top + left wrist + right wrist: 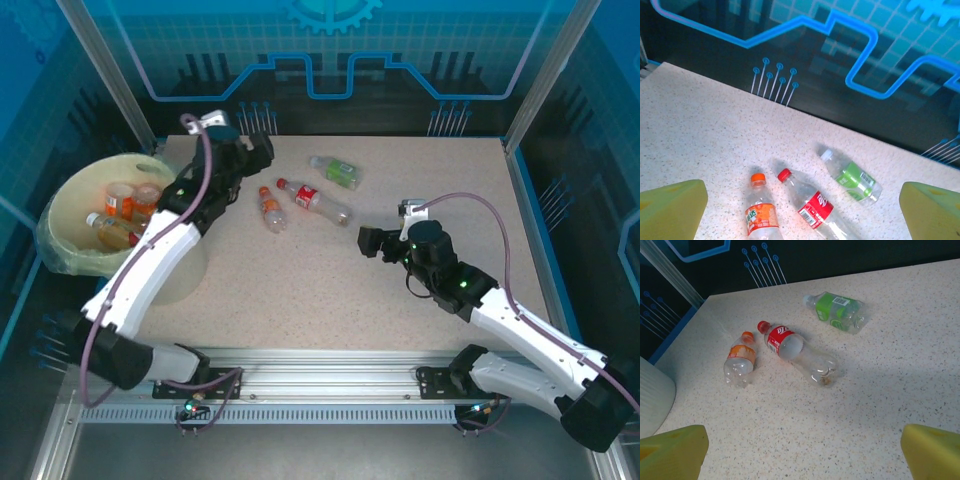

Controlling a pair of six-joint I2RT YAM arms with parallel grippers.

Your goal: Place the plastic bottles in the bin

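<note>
Three plastic bottles lie on the speckled table: an orange-label one (271, 209) (761, 216) (740, 360), a red-label one (313, 200) (812, 207) (795, 351) and a green-label one (335, 171) (854, 179) (837, 311). The bin (100, 165), a pale cream bucket at the far left, holds several bottles (125, 205). My left gripper (255, 150) (804, 190) hovers open above the table near the bin, just left of the bottles, with nothing in it. To the right of the bottles my right gripper (368, 242) (804, 435) is open and empty, pointing toward them.
Blue patterned panels and metal posts wall the table at the back and sides. The bin's ribbed side (652, 400) shows at the left edge of the right wrist view. A metal rail (320, 365) runs along the near edge by the arm bases.
</note>
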